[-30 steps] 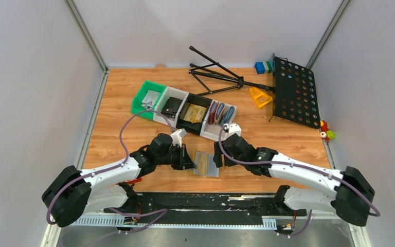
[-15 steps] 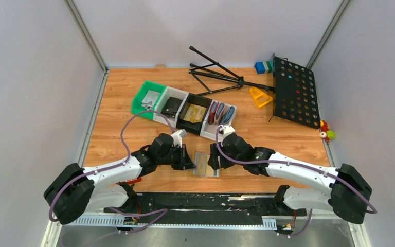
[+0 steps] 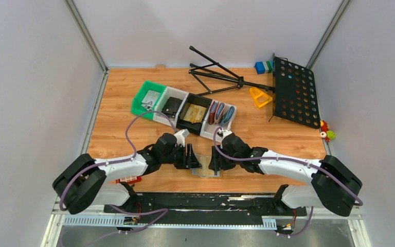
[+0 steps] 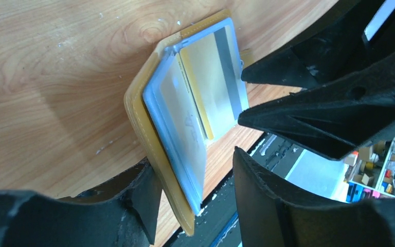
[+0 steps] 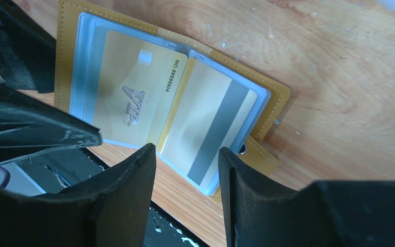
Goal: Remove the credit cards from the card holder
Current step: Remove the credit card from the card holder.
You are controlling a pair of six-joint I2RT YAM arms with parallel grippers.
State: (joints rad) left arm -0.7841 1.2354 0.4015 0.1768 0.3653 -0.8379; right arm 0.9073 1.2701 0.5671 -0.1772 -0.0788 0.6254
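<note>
White shells and black joints are seen on the left arm and right arm, each trailed by a purple cable.

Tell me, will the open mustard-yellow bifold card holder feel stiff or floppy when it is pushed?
Probably floppy: the mustard-yellow bifold card holder lets its clear plastic sleeves fan loosely from the spine. Those glossy sleeves may be slippery.

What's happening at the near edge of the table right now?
The yellow card holder lies open on the table, a gripper at each side. The left gripper is open with one half of the holder between its fingers; the right gripper, also open, sits at the other half's edge. Both gold cards are in their clear sleeves, none out yet.
</note>
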